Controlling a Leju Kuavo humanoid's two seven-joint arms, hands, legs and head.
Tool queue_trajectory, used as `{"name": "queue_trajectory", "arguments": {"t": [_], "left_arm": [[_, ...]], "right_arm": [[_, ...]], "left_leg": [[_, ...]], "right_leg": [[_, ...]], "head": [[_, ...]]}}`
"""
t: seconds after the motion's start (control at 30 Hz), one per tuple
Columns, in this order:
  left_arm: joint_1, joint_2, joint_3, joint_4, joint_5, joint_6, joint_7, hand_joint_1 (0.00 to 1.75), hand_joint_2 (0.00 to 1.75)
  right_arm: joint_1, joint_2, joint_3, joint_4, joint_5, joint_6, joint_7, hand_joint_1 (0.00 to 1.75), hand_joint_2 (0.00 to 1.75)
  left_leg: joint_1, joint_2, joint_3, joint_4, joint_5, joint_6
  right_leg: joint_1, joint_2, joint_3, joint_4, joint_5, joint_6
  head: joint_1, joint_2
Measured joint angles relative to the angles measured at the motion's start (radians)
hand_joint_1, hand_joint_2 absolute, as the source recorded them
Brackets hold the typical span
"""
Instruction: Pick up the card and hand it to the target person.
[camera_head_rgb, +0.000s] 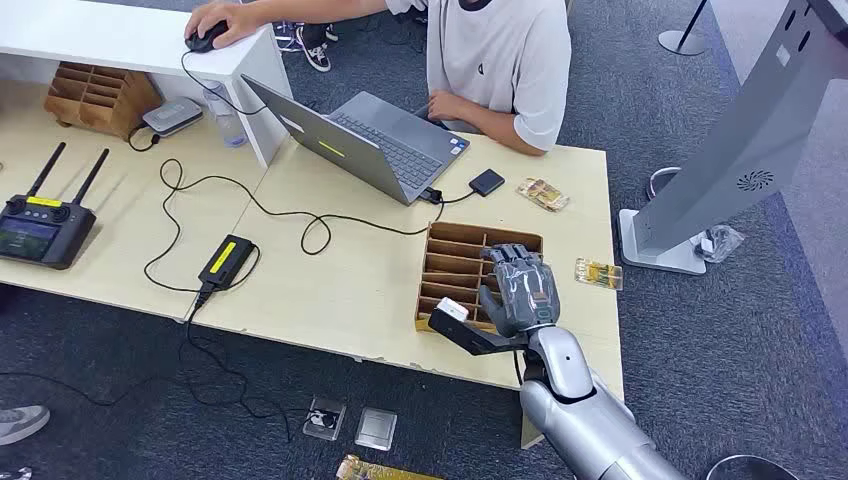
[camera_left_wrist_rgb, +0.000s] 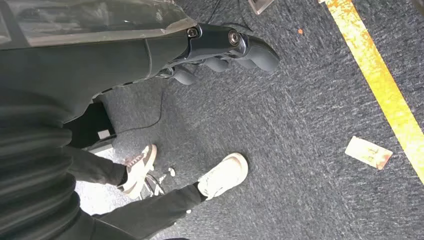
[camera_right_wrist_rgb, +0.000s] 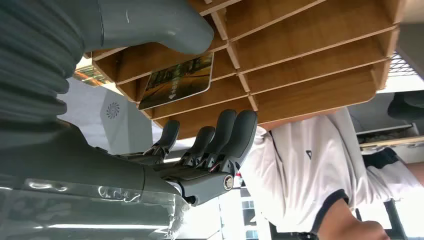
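A card (camera_right_wrist_rgb: 175, 80) with a dark green and yellow print stands in a slot of the wooden rack (camera_right_wrist_rgb: 310, 55). My right hand (camera_right_wrist_rgb: 200, 100) is spread around it, thumb (camera_right_wrist_rgb: 165, 25) on one side and dark fingers (camera_right_wrist_rgb: 225, 135) on the other; I see no touch. From the head view, that hand (camera_head_rgb: 520, 295) hovers over the near right part of the rack (camera_head_rgb: 450, 262). The person in a white T-shirt (camera_head_rgb: 500, 60) sits at the table's far side. Over the carpet hangs my left hand (camera_left_wrist_rgb: 230, 47), fingers loosely bent, holding nothing.
On the table are a laptop (camera_head_rgb: 370, 140), a black power brick (camera_head_rgb: 225, 262) with cables, a remote controller (camera_head_rgb: 40, 225), a second rack (camera_head_rgb: 100, 95), and two wrapped cards (camera_head_rgb: 543, 193) (camera_head_rgb: 598, 273). A grey kiosk stand (camera_head_rgb: 720, 150) rises at right. Someone's legs and shoes (camera_left_wrist_rgb: 222, 176) are near my left side.
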Motion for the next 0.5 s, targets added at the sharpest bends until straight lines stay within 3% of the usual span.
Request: {"name": "queue_trajectory", "arguments": {"t": [0.5], "left_arm": [[0.0,0.0,0.0,0.0,-0.001,0.002,0.002,0.0,1.75]], "right_arm": [[-0.001,-0.018,-0.008,0.007,0.015,0.001,0.027,0.75,1.75]], "left_leg": [[0.0,0.0,0.0,0.0,0.0,0.0]], "right_leg": [[0.0,0.0,0.0,0.0,0.0,0.0]], "head": [[0.0,0.0]]}}
